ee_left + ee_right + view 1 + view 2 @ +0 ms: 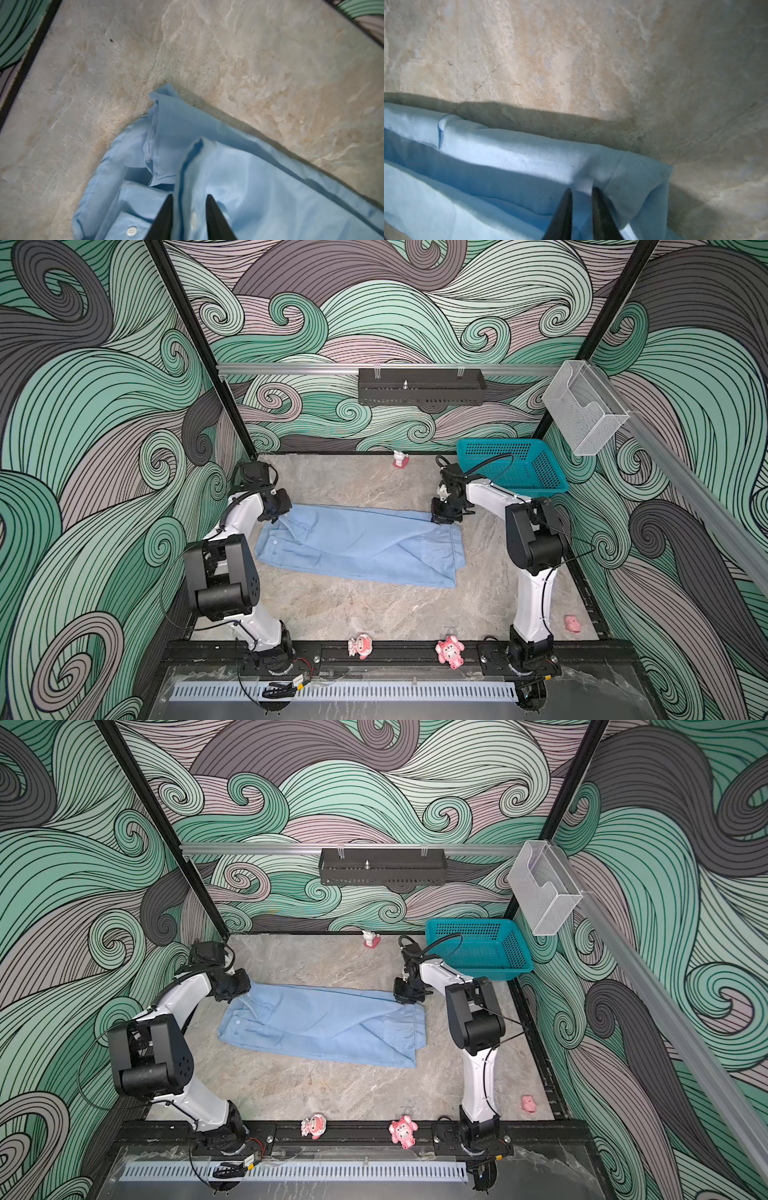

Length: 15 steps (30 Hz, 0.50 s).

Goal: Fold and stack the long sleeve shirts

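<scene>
Your shirt (357,547) lies in the middle of the table (332,614), long axis left to right, near edge free. Both grippers sit on its far edge, each arm nearest its own end: the left gripper (279,514) at the buttoned end, the right gripper (444,516) at the other corner. Only the wrist views show you the jaws: the left ones half apart around a fold, seemingly not clamped; the right ones narrow, pinching the corner.
</scene>
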{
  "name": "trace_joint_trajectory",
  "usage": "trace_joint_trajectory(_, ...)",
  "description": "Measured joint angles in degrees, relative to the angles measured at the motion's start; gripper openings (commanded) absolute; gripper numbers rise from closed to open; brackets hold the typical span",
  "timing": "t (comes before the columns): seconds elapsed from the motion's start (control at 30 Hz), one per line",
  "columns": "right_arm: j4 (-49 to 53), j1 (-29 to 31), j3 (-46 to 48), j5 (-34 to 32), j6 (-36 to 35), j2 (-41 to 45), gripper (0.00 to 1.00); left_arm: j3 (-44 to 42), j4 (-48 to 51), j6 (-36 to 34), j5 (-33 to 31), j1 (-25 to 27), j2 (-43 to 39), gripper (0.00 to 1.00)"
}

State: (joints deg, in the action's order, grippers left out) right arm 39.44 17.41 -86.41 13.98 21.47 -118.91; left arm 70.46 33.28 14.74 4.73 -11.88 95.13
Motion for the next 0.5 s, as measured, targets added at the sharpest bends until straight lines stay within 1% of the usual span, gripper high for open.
trace_joint_trajectory(0.1,2.6,0.4,0.2,-1.4,0.2,2.3,0.35,1.1,2.1,0.4,-0.8,-0.6,0.0,0.58)
trace_joint_trajectory(0.13,3.1,0.5,0.9,-2.0,0.3,4.2,0.35,2.1,2.7,0.2,-1.3,-0.8,-0.2,0.6)
trace_joint_trajectory(0.23,4.3,1.2,5.5,-3.8,1.6,13.3,0.37,3.8,3.5,-0.6,-3.0,-1.0,-2.8,0.6)
trace_joint_trajectory(0.3,5.0,2.2,8.9,-4.6,2.5,20.1,0.37,3.8,3.6,-1.4,-2.1,-1.0,-5.9,0.57)
trace_joint_trajectory(0.37,5.1,3.9,12.3,-4.9,3.7,25.7,0.37,3.5,3.1,-1.2,0.7,-1.0,-9.2,0.51)
trace_joint_trajectory(0.43,4.7,6.6,16.6,-4.8,5.4,29.2,0.37,2.4,2.3,-0.3,5.5,-0.2,-11.6,0.43)
trace_joint_trajectory(0.47,4.4,7.9,18.5,-4.7,6.3,29.9,0.37,2.0,2.3,0.3,7.8,0.6,-11.8,0.4)
trace_joint_trajectory(0.5,4.0,9.4,20.7,-4.6,7.3,30.0,0.36,1.7,2.4,0.9,10.6,1.7,-11.3,0.35)
